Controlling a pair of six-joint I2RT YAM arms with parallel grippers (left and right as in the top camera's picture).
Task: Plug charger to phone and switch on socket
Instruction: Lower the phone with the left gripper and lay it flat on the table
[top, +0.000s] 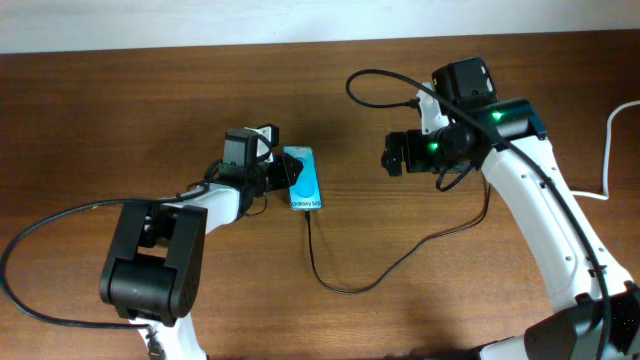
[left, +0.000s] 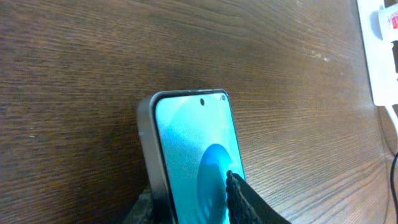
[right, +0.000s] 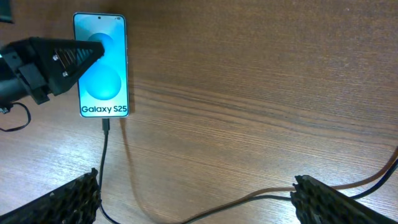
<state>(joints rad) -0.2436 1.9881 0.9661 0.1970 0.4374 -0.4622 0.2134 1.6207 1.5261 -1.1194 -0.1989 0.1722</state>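
Dark brown wood grain is running across the whole table (top: 120, 110), with a pale wall strip (top: 200, 20) closing off its far edge. Wide bare wood is lying open between the two arms and along the near side.

The left arm (top: 160, 250) is reaching in from the near left corner toward the middle. The right arm (top: 540, 200) is rising from the near right and is holding its wrist above the table, well apart from the phone. A thick white cord (top: 608, 150) is curling along the right edge. The socket (left: 380, 56) is showing only as a white strip with a red marking, cut off by the frame at the top right of the left wrist view.

The phone (top: 303, 178) is lying flat near the table's centre, its cyan screen facing up. The left gripper (top: 285, 172) is nearly closed, its fingertips resting on the upper left part of the phone's screen.

The right gripper (right: 197, 180) is hanging spread wide with nothing between its fingers. In its own view the phone is sitting far off to the upper left.

The charger (top: 345, 288) is trailing from the phone's lower end, looping toward the near side and then climbing back to the right under the right arm. Its connector tip (right: 106, 126) is sitting against the phone's bottom edge, just under the "Galaxy S25" lettering.
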